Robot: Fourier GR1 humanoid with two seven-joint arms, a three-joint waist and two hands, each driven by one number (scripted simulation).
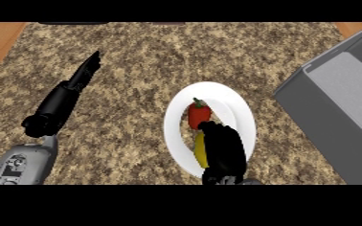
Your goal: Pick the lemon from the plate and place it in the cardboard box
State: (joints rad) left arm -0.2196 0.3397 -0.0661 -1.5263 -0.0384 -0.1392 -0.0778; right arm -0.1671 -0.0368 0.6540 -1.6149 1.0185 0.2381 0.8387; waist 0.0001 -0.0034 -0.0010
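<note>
Two items share the plate near the counter's front edge: lemon under my right robot hand, fingers curling round it; red pepper touching, liable to be nudged; left robot hand straight.

You are looking steeply down on a tabletop of speckled brown and tan stone that fills nearly the whole view. At the far left corner and far right corner you see strips of orange-brown wood. Light falls evenly.
</note>
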